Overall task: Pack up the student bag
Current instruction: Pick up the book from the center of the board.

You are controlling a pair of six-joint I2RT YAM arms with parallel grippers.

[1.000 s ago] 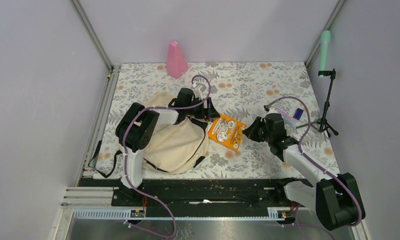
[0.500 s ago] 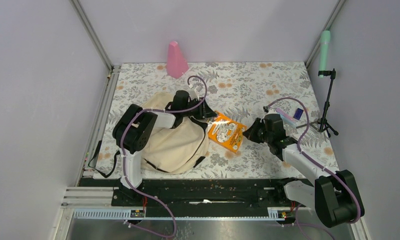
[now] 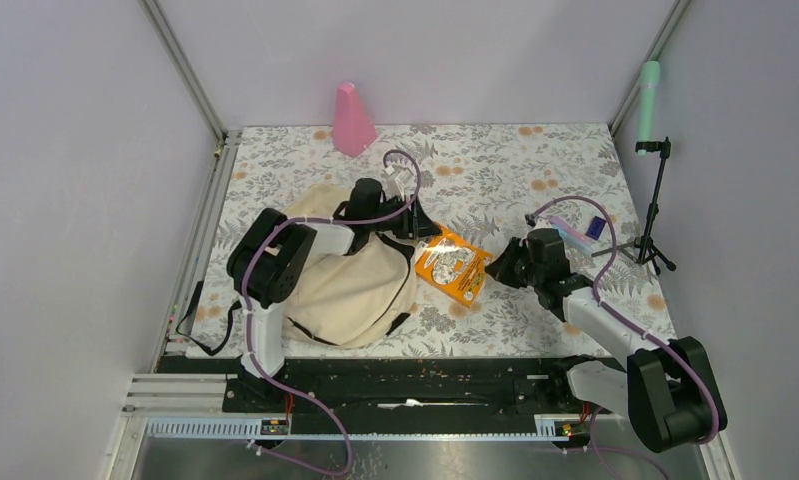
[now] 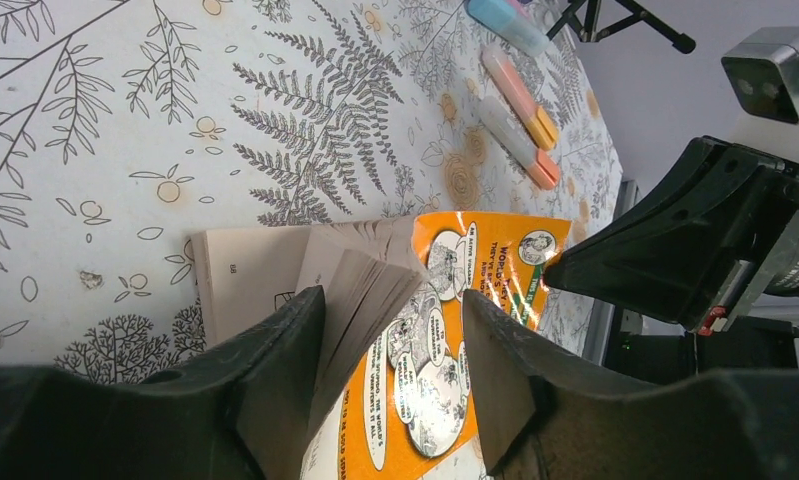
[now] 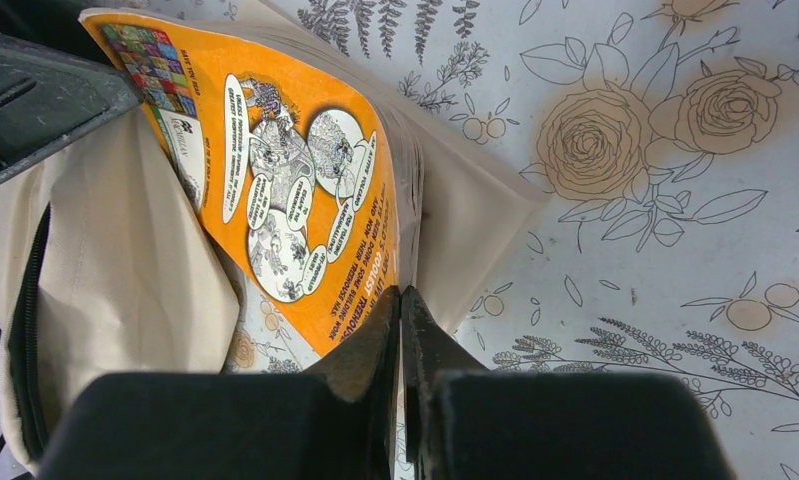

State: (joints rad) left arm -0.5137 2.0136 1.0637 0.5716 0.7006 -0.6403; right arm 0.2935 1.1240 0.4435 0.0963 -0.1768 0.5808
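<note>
top: student bag (image 3: 350, 285) lies left of centre, orange book (image 3: 453, 266) at its mouth; step looks like feeding the book in.
left wrist: left gripper (image 4: 390, 345) jaws apart astride the fanned pages.
right wrist: right gripper (image 5: 400, 305) pinches the cover edge. next probably push inward; the opening is hidden.

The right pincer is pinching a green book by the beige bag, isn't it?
Not quite: the book is orange, not green. The right pincer is pinching its edge, by the beige bag. The right wrist view shows it.
</note>
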